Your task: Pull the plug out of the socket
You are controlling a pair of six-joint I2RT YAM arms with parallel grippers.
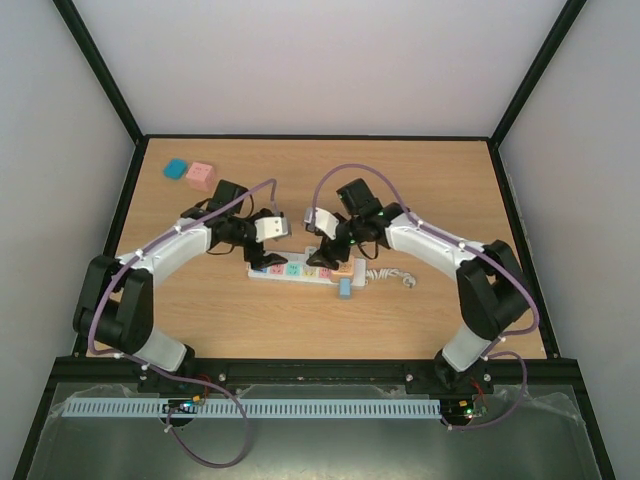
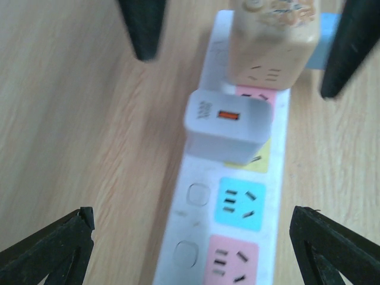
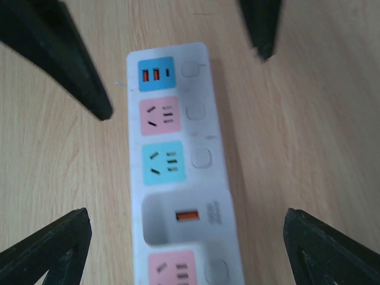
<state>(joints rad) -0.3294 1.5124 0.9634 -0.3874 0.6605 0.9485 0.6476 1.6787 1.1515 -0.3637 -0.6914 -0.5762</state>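
Centre of the wooden tabletop (image 1: 200,320), lying parallel to its near edge: the socket (image 1: 295,269), a long white rectangular plastic power strip with pastel outlets.

- Plug: white cube USB charger (image 2: 228,124), seated mid-strip.
- Left gripper (image 2: 190,217): fingers wide apart and holding nothing, over the strip's left end.
- Right gripper (image 3: 187,214): fingers apart, straddling the charger without touching it.

Handling, as judged:
- Lower the right fingers squarely onto the charger's two flat sides and close firmly.
- Pull straight up.
- Let the left gripper press the strip down so it does not lift with the plug.

By view:
- The left wrist and the top view show a peach plastic adapter block (image 2: 273,41) plugged in beyond the charger.
- The right wrist alone shows the blue USB panel (image 3: 155,73) at the strip's end.
- The top view alone shows the short white cord (image 1: 392,275) towards the right edge, and a small light-blue piece (image 1: 344,289) just beside the strip's near side.
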